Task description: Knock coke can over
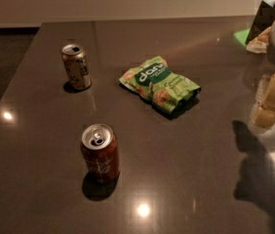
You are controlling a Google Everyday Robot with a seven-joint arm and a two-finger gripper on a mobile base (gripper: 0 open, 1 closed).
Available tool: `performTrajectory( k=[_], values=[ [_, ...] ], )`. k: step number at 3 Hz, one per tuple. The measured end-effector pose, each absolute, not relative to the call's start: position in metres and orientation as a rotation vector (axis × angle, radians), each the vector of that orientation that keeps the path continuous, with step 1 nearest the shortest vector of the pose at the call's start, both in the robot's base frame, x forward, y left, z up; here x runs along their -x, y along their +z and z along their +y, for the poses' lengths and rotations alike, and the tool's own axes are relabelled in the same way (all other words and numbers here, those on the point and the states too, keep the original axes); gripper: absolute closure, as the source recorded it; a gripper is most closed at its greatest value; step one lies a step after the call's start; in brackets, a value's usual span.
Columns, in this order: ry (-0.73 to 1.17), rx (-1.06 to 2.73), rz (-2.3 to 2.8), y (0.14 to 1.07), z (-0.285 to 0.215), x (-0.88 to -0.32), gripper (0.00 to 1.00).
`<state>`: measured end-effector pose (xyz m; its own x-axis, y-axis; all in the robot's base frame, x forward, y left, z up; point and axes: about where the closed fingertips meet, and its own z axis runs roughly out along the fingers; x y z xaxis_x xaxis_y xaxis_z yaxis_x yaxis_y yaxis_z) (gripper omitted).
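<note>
The coke can (99, 152), red with faint white markings and a silver top with pull-tab, stands upright on the dark grey table (186, 145) at the front left. My gripper (273, 100), pale cream, shows at the right edge of the view, well to the right of the can and apart from it. Its dark shadow falls on the table below it.
A pale gold can (76, 66) stands upright at the back left. A green chip bag (159, 84) lies in the middle of the table. A dark box (264, 21) sits at the back right corner. The table's left edge runs diagonally beside the gold can.
</note>
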<state>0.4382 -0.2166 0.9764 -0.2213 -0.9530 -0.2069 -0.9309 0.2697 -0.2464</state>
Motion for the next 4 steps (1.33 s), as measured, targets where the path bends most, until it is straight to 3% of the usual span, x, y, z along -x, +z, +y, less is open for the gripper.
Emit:
performTrajectory(
  k=[2,4],
  values=[
    [-0.078,1.786,2.152,0.974,-0.189,-0.436,0.0],
    [0.131,1.934,1.919,0.948,-0.1,-0.413,0.0]
  ],
)
